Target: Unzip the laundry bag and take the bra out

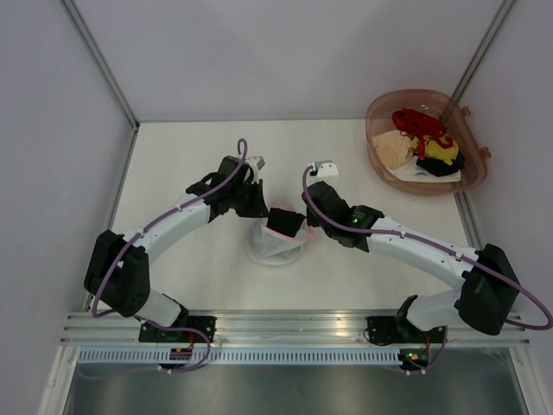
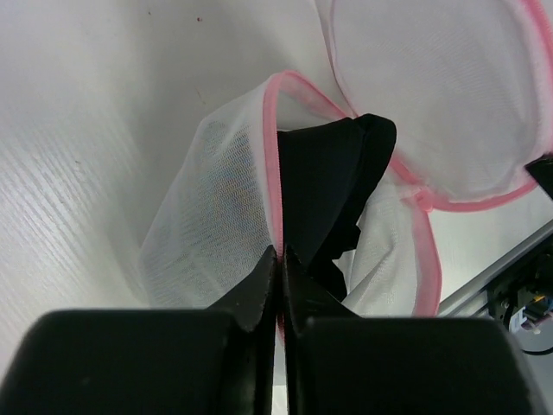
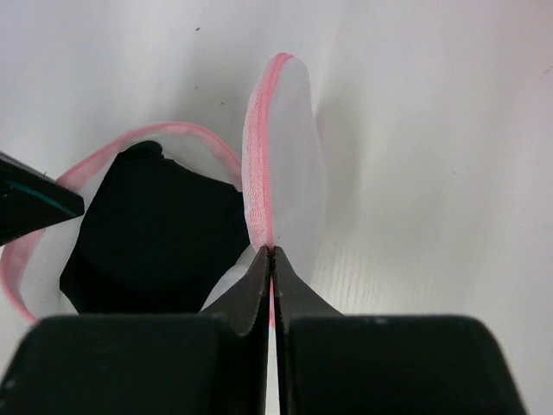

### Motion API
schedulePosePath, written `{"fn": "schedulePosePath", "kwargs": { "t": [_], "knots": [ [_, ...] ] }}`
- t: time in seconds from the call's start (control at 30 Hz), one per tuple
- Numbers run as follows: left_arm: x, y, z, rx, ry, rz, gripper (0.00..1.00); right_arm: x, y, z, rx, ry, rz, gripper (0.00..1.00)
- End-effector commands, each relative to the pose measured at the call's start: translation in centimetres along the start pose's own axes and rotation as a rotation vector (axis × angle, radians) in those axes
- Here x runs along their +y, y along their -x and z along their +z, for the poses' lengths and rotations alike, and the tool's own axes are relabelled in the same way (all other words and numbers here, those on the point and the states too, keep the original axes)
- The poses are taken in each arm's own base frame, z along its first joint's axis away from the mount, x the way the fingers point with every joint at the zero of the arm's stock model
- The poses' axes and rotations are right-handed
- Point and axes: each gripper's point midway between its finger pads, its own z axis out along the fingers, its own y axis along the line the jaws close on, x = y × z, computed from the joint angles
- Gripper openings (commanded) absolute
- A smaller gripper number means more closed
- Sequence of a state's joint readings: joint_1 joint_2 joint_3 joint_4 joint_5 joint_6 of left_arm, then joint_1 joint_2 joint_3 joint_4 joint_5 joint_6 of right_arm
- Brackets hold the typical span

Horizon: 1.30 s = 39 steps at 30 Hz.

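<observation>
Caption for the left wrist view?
Left tool pinching the laundry bag by its pink rim, black bra showing inside.

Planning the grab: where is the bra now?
The black bra sits inside the open laundry bag at table centre, between the left gripper and right gripper pinching its rim.

The table (image 1: pixel 328 285) is a plain white surface with a faint grain. Near its middle the laundry bag (image 1: pixel 275 246) rests its white mesh bottom on the table, with its pink rim raised above. At the far right corner sits a pinkish-brown plastic basket (image 1: pixel 373 143) holding red, yellow, black and beige clothes (image 1: pixel 423 143).
</observation>
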<state>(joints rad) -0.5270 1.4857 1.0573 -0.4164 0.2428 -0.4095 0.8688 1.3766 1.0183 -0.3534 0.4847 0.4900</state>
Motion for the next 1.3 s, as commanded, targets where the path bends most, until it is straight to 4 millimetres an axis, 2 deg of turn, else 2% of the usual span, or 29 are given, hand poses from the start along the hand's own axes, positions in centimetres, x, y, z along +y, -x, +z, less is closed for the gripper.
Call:
{"fn": "schedulePosePath", "kwargs": {
  "t": [0.0, 0.07, 0.1, 0.2, 0.23, 0.3, 0.33, 0.37, 0.43, 0.47, 0.5, 0.53, 0.57, 0.6, 0.67, 0.7, 0.83, 0.93, 1.07, 1.27],
  "knots": [
    [-0.4, 1.1, 0.1, -0.019, 0.006, 0.051, 0.02, -2.3, 1.8, -1.3, -0.09, -0.105, 0.1, 0.01],
    [-0.4, 1.3, -0.4, -0.036, 0.013, 0.055, 0.02, -4.3, 1.0, -2.0, -0.091, -0.189, 0.199, 0.0],
    [-0.3, 1.3, -0.5, -0.041, 0.015, 0.054, 0.02, -6.0, 0.2, -2.6, -0.103, -0.252, 0.266, 0.01],
    [-0.5, 1.4, -1.1, -0.057, 0.012, 0.054, 0.02, -7.8, -1.5, -3.4, -0.099, -0.315, 0.319, 0.0],
    [-0.5, 1.2, -1.1, -0.055, 0.011, 0.048, 0.02, -8.9, -2.9, -3.7, -0.077, -0.353, 0.331, 0.0],
    [-0.6, 1.0, -1.2, -0.053, 0.0, 0.046, 0.02, -9.7, -4.1, -4.2, -0.051, -0.388, 0.329, 0.02],
    [-0.6, 0.6, -1.0, -0.042, -0.002, 0.042, 0.02, -10.1, -4.7, -4.6, -0.033, -0.401, 0.312, 0.13],
    [-0.6, 0.6, -1.1, -0.045, -0.007, 0.04, 0.02, -10.1, -4.9, -4.8, -0.025, -0.395, 0.301, 0.19],
    [-0.7, 0.4, -1.2, -0.044, -0.016, 0.042, 0.02, -7.7, -4.4, -5.0, -0.028, -0.271, 0.293, 0.29],
    [-0.8, 0.3, -1.3, -0.045, -0.02, 0.039, 0.02, -6.7, -4.2, -5.2, -0.028, -0.202, 0.253, 0.39],
    [-0.8, 0.2, -1.3, -0.045, -0.025, 0.042, 0.02, -4.6, -3.0, -5.2, -0.081, -0.082, 0.276, 0.43],
    [-0.9, 0.1, -1.3, -0.042, -0.029, 0.038, 0.02, -3.3, -2.7, -5.3, -0.087, -0.006, 0.277, 0.46],
    [-1.0, 0.0, -1.4, -0.039, -0.036, 0.038, 0.02, -1.4, -2.8, -5.5, -0.061, 0.1, 0.279, 0.6],
    [-1.1, -0.1, -1.5, -0.038, -0.046, 0.039, 0.02, 0.2, -2.1, -5.4, -0.079, 0.18, 0.256, 0.62],
    [-1.3, -0.4, -1.5, -0.033, -0.058, 0.038, 0.02, 2.3, -2.0, -5.2, -0.055, 0.26, 0.238, 0.63],
    [-1.4, -0.7, -1.6, -0.03, -0.067, 0.035, 0.02, 3.0, -1.8, -4.3, -0.052, 0.261, 0.214, 0.65],
    [-1.6, -1.7, -1.5, -0.012, -0.089, 0.031, 0.02, 5.1, -1.7, -1.7, -0.042, 0.304, 0.164, 0.65],
    [-1.5, -2.3, -1.5, -0.005, -0.093, 0.026, 0.02, 5.9, -1.0, 0.1, -0.053, 0.327, 0.159, 0.63],
    [-1.4, -2.9, -1.4, 0.004, -0.097, 0.021, 0.02, 5.7, -0.8, 1.9, -0.053, 0.302, 0.141, 0.62],
    [-1.3, -3.3, -1.3, 0.008, -0.101, 0.017, 0.02, 5.5, -2.3, 4.7, -0.008, 0.292, 0.131, 0.61]
  ]
}}
